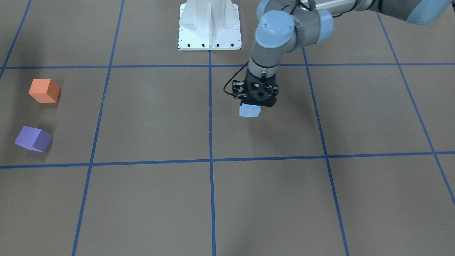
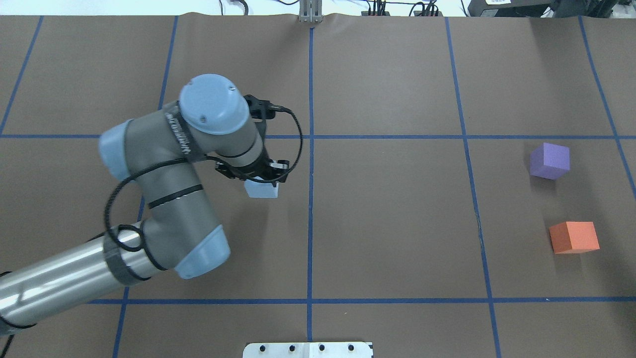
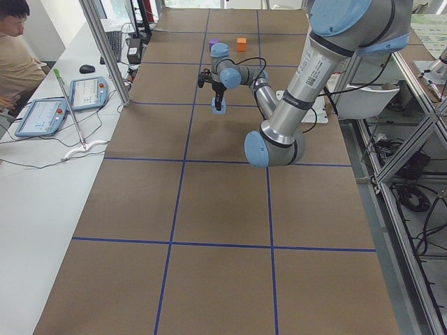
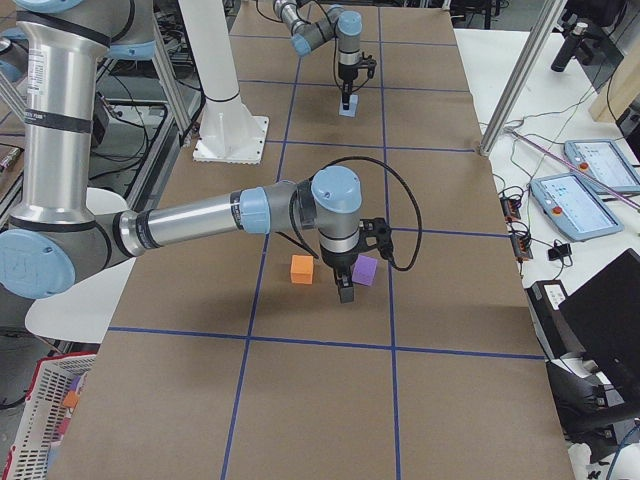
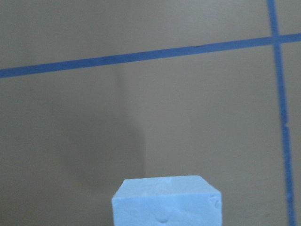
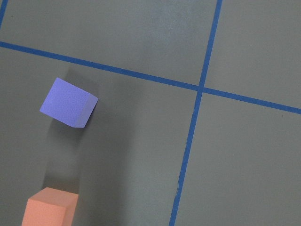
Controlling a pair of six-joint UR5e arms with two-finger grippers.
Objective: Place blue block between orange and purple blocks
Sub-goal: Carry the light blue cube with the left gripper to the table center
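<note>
My left gripper (image 1: 254,96) is shut on the light blue block (image 1: 249,111) and holds it above the table, near the centre line. The block also shows in the overhead view (image 2: 262,190) and at the bottom of the left wrist view (image 5: 167,201). The orange block (image 2: 574,237) and the purple block (image 2: 549,160) lie apart on the far right side of the table, with a gap between them. My right gripper (image 4: 345,290) shows only in the exterior right view, above those two blocks; I cannot tell whether it is open or shut.
The brown table (image 2: 387,223) carries a grid of blue tape lines. The white robot base (image 1: 209,26) stands at the table's edge. An operator (image 3: 17,49) sits at a side bench with tablets.
</note>
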